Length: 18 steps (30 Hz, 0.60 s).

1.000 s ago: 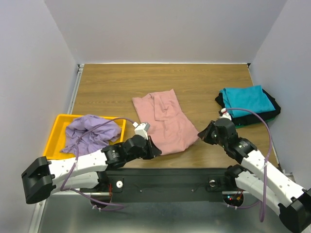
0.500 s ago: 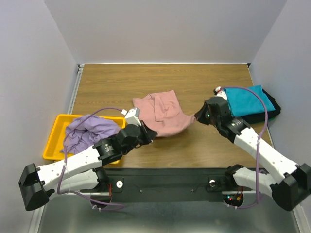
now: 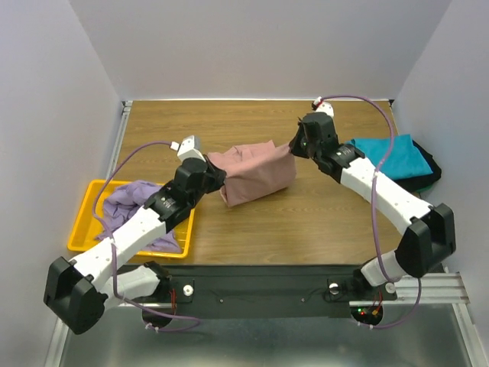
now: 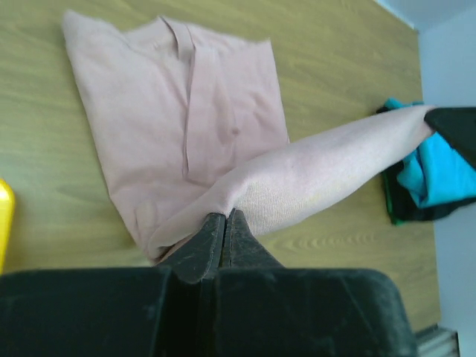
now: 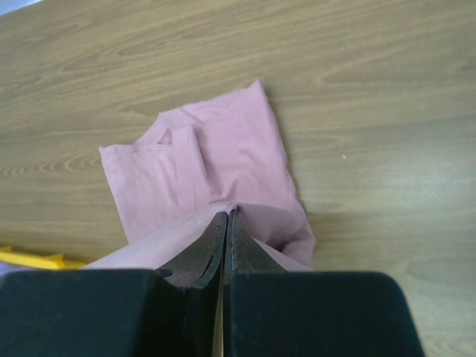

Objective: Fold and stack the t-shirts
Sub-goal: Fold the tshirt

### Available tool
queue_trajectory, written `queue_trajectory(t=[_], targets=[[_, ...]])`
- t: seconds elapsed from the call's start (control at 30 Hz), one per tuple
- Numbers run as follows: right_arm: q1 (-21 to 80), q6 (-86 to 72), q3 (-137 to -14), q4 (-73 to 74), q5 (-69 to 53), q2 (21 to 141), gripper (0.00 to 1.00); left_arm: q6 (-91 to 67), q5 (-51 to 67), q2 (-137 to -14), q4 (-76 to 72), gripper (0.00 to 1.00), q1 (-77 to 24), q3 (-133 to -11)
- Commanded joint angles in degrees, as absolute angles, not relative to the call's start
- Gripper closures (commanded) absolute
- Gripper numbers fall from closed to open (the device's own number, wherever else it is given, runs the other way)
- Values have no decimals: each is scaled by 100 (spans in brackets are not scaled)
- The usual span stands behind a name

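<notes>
Swung rearward, pink t-shirt (image 3: 256,180) hangs in left claw (image 3: 222,179) and right claw (image 3: 293,148); only overhead and right wrist view show lavender t-shirt (image 3: 126,206).

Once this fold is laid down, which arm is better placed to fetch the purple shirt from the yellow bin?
Probably left. The left claw grips the pink shirt beside the yellow bin with the purple shirt; the right claw is farther off, near the teal shirt.

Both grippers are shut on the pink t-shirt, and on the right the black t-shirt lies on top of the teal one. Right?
Not quite. The top external view shows the teal t-shirt lying on top of the black t-shirt. The left gripper and right gripper are indeed both shut on the pink t-shirt.
</notes>
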State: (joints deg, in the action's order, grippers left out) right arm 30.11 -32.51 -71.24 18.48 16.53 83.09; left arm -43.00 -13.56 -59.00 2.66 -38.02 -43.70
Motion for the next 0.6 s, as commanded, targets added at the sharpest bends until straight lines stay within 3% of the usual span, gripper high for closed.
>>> queue_trajectory(t=[0.0,0.57], targets=[[3006,-2927,-7882,1494,1855,8787,99,-3841,-1162,-6212,26,100,-3324,-4763],[2531,-2646,-9781,1345,1433,10959,100,-3129,323,-8471,-597,100,-1688,-6248]])
